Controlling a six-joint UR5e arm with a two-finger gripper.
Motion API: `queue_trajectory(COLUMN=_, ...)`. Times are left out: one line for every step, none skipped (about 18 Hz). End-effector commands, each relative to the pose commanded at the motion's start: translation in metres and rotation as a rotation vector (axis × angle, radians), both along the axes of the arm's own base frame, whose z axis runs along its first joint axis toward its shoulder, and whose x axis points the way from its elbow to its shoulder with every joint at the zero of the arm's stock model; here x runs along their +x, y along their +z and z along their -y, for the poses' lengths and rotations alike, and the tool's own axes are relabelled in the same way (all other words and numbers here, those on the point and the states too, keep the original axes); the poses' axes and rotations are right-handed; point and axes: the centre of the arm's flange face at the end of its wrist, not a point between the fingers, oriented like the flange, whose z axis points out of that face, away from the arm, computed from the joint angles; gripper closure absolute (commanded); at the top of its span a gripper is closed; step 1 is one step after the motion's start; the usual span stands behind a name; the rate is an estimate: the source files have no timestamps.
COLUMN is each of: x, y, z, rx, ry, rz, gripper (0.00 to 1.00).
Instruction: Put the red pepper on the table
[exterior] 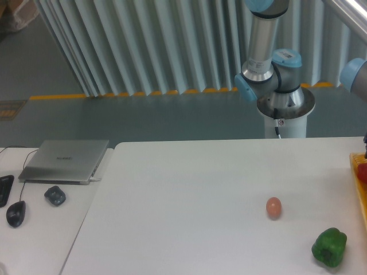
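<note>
White table [189, 195] fills lower half of my view. Orange-pink egg-shaped ball [274, 207] right of centre; green pepper [329, 247] near front right, apart from ball. At right edge, sliver of yellow tray [360, 192] with red pepper [363, 172] on it, mostly cut off. My hand barely in frame there, state unclear. Left side table: laptop [65, 161], two mice [55, 195].

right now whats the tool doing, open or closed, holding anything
Tool: almost wholly out of frame at the right edge above the yellow tray and red pepper; open, closed or holding cannot be told.
</note>
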Motion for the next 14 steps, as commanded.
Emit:
queue_trajectory(x=-0.0006, y=-0.0024, z=0.0007, rx=-0.002, ry=0.001, rz=0.004, gripper=0.00)
queue_trajectory(x=0.0001, y=-0.0026, z=0.0001, rx=-0.003, ry=0.000, rz=0.006, gripper=0.00)
queue_trajectory(x=0.0011, y=-0.0047, z=-0.0005, rx=-0.004, ry=-0.002, rz=0.008, gripper=0.00)
queue_trajectory(x=0.0013, y=-0.0063, z=-0.0004, rx=-0.005, ry=-0.002, rz=0.011, gripper=0.00)
queue_trajectory(x=0.0008, y=-0.0080, z=-0.0004, rx=-0.008, ry=-0.002, rz=0.013, gripper=0.00)
queue_trajectory(x=0.0005, y=-0.0074, z=-0.0007, rx=-0.006, ry=-0.002, rz=0.013, gripper=0.00)
queue_trajectory(x=0.0006, y=-0.0089, z=-0.0005, rx=-0.008, ry=-0.002, rz=0.015, gripper=0.10)
queue_trajectory(x=0.0002, y=-0.0092, z=-0.0007, rx=-0.009, ry=-0.002, rz=0.016, gripper=0.21)
queue_trajectory(x=-0.0017, y=-0.0093, z=-0.0014, rx=-0.010, ry=-0.002, rz=0.016, gripper=0.41)
queue_trajectory(x=-0.0031, y=-0.0089, z=-0.0009, rx=-0.012, ry=-0.001, rz=0.015, gripper=0.55)
queue_trajectory(x=-0.0030, y=-0.0076, z=-0.0008, rx=-0.012, ry=-0.001, rz=0.015, gripper=0.62)
queue_trajectory(x=-0.0037, y=-0.0065, z=-0.0012, rx=-0.014, ry=-0.001, rz=0.019, gripper=0.65)
queue_trajectory(x=-0.0047, y=-0.0035, z=-0.0016, rx=-0.015, ry=-0.001, rz=0.022, gripper=0.65)
queue_trajectory(x=-0.0050, y=-0.0004, z=-0.0029, rx=-0.015, ry=-0.002, rz=0.025, gripper=0.68)
